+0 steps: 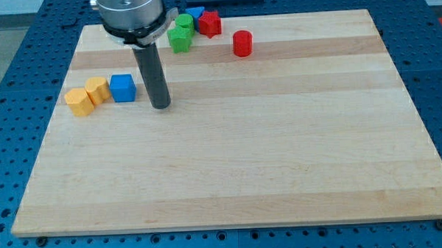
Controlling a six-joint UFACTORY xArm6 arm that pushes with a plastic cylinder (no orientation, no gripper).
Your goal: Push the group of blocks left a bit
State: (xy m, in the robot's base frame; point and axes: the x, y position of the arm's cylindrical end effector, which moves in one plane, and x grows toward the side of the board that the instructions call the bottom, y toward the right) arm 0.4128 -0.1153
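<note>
Wooden board [281, 151], my tip [161, 106] just right of blue cube [122, 88] (beside two yellow blocks [87, 96])

I am seeing no readable text, label, brand, number or sign anywhere in this view: nothing is showing on the blocks, on the tabletop [281, 151], or on my own arm housing at about eleven o'clock.
</note>
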